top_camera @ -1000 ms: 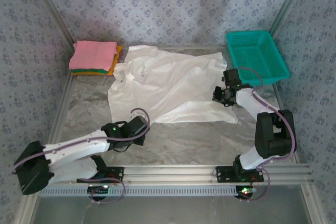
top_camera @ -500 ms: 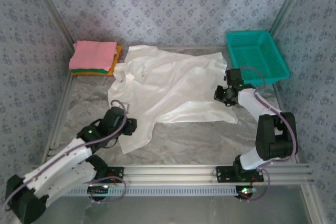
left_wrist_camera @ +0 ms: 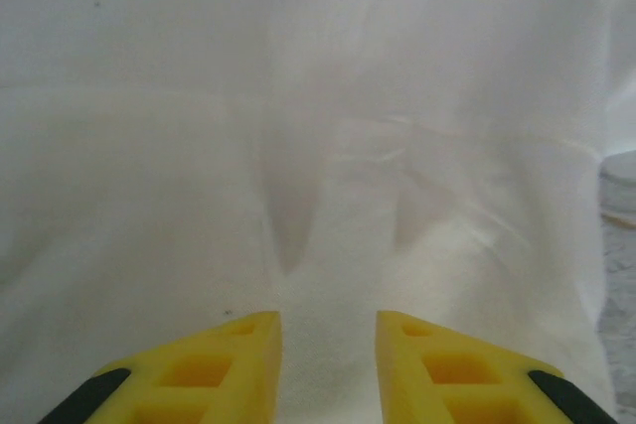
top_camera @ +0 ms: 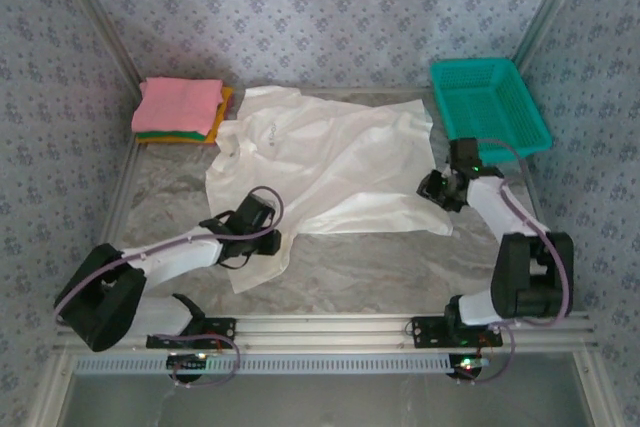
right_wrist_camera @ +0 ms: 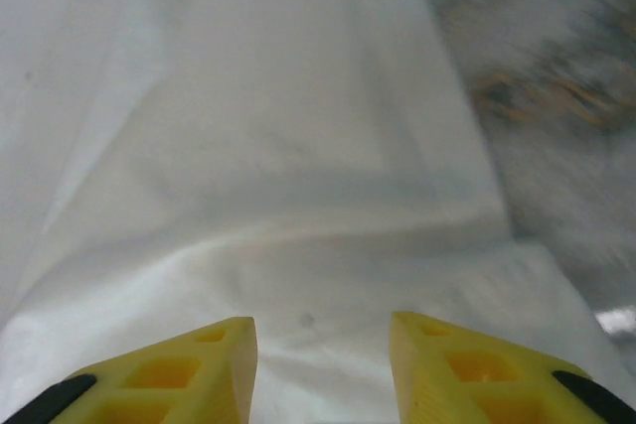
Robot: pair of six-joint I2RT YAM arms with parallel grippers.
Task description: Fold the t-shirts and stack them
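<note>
White t-shirt (top_camera: 330,162): plain white, faint small grey chest mark (top_camera: 272,128).
Pink shirt (top_camera: 180,102): solid pink, top of folded stack. Green shirt (top_camera: 152,133): thin green edge under it. Orange shirt (top_camera: 224,112): orange strip at the side.
Basket (top_camera: 490,107): teal, mesh grid.
Table (top_camera: 400,267): grey, marbled, pale veins.
Walls (top_camera: 320,7): pale blue-grey, small repeating floral motif.
Left gripper (left_wrist_camera: 328,330), right gripper (right_wrist_camera: 323,335): yellow fingers, black at base.
Left arm (top_camera: 170,257), right arm (top_camera: 500,212): white shells, black joints, lilac cables.
</note>
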